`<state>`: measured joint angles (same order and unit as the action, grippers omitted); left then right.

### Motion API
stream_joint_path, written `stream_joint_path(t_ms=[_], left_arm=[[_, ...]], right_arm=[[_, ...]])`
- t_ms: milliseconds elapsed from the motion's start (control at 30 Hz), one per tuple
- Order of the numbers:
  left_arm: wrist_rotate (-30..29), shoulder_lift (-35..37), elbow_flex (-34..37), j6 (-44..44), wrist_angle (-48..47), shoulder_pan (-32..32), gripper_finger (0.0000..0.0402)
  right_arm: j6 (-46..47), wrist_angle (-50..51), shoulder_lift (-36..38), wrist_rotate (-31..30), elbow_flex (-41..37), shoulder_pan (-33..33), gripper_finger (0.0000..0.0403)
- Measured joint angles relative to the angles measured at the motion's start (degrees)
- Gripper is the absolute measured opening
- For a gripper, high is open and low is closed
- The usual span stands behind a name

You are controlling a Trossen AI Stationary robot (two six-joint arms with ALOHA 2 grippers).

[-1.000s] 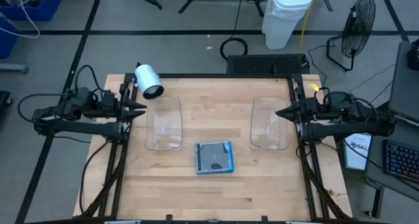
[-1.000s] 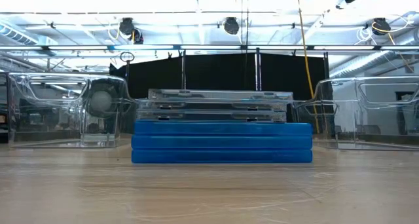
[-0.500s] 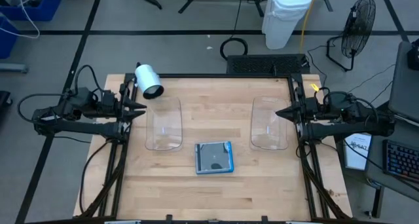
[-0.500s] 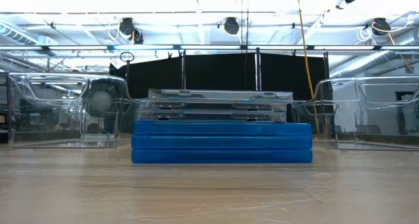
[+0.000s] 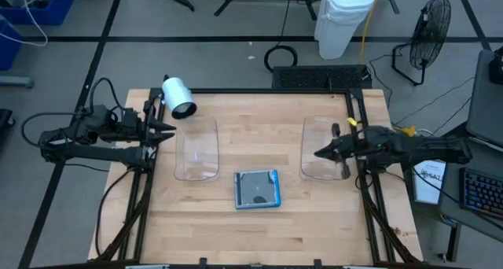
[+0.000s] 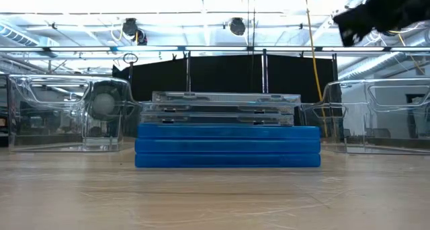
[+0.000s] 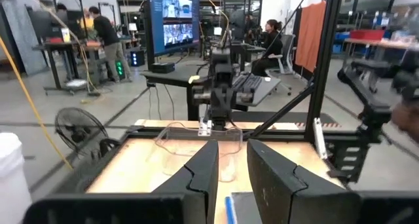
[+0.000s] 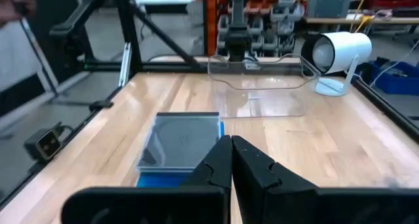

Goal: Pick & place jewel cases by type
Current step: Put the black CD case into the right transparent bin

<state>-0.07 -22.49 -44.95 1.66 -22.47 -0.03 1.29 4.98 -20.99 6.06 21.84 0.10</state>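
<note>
One stack of thin square plastic jewel cases [image 5: 258, 189] sits at the middle of the pale wooden table [image 5: 259, 230], between two clear rounded plastic tubs, the left tub [image 5: 196, 148] and the right tub [image 5: 323, 149], with dark grey/clear cases on top and bright blue ones beneath. Reaching in above the right tub, the right gripper [image 5: 320, 152] points towards the stack with its fingers pressed together and nothing between them, so the sound approach is probably to spread them before descending, centre over the top case, and pinch only its edges so the cases below stay put. At the table's left edge the left gripper [image 5: 170, 131] waits, its fingers slightly parted and holding nothing
</note>
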Motion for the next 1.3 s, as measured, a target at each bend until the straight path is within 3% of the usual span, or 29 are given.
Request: stream_joint_path(t_ms=[100, 233, 500, 933, 1100, 1300], left_arm=[[1.70, 0.03, 0.69, -1.52, 0.20, 0.00, 0.0088], [9.53, -0.01, 7.45, -8.14, 2.43, -0.08, 0.0088], [2.55, -0.01, 27.65, -6.19, 27.51, 0.00, 0.0088], [3.06, 0.06, 39.40, -2.95, 39.97, -0.04, 0.0088], [3.07, 0.06, 39.95, -2.83, 40.82, -0.04, 0.0088], [3.10, 0.06, 39.95, -2.49, 40.79, -0.04, 0.0088]], right_arm=[[-0.11, -10.16, 0.00, 0.00, -5.95, 0.00, 0.0004], [-2.15, -21.94, 0.07, -0.30, -11.21, 0.00, 0.0004], [-1.57, -42.70, 0.07, -1.47, -16.56, 0.00, 0.0004], [-5.09, -42.38, -4.31, -1.33, -17.55, 0.05, 0.0004], [-10.80, -42.15, -11.62, -1.78, -16.95, 2.46, 0.0004], [-16.82, -41.82, -25.83, -7.85, -9.99, 10.54, 0.0004]])
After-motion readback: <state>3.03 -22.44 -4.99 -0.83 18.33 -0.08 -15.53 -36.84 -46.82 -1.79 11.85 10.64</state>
